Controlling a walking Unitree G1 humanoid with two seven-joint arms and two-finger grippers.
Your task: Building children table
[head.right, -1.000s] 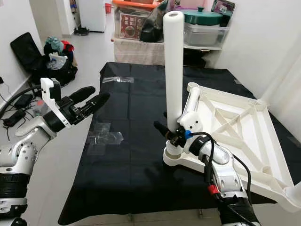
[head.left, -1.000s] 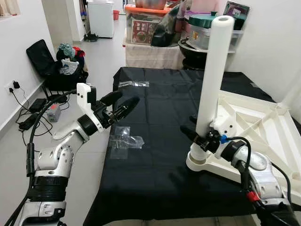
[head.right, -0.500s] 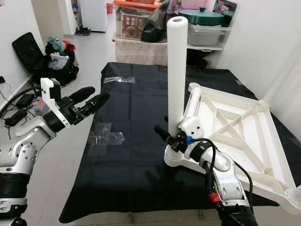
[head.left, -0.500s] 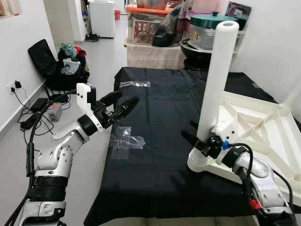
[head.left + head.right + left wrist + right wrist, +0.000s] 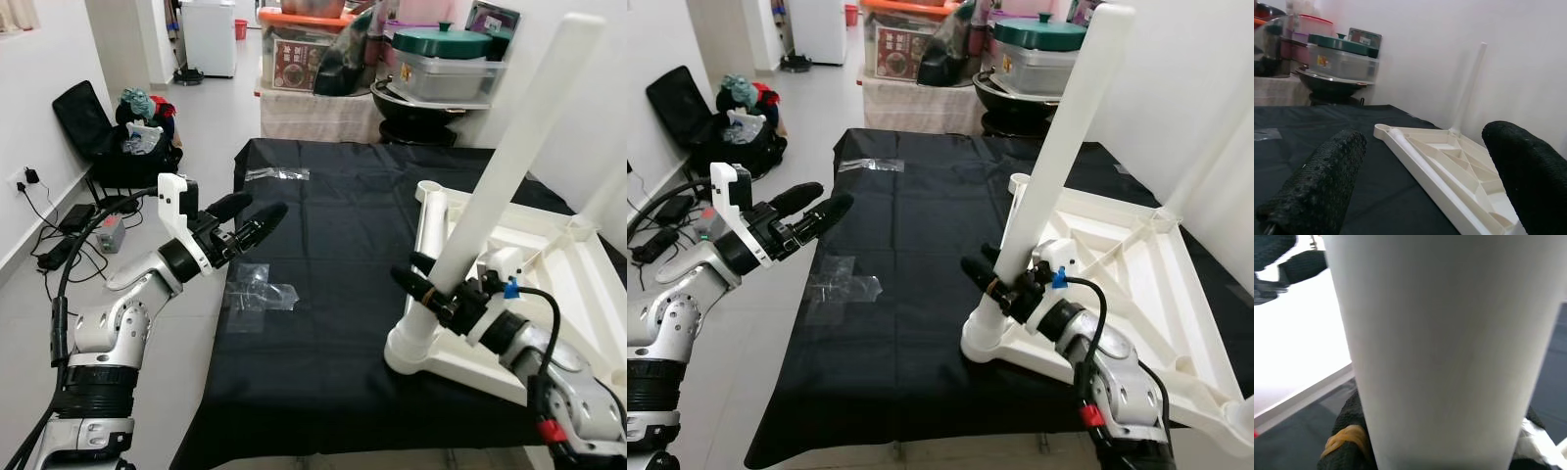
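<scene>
Left eye view, right end effector (image 5: 431,290) clamping tilted table leg (image 5: 509,162)

Bright even daylight; head views sharp, wrist close-ups blurred.

Count: 1 white plastic table top (image 5: 549,264), upside down at 3 o'clock; 2 white tubular legs (image 5: 1058,147), 1 upright, 1 tilted; 2 clear plastic bags (image 5: 257,291) on 1 black cloth (image 5: 323,245); 2 black-fingered grippers (image 5: 245,220).

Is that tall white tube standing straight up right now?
No. The tall white plastic tube leans toward the robot's right, with the right tool clamped around it just above the white plastic tabletop.
</scene>
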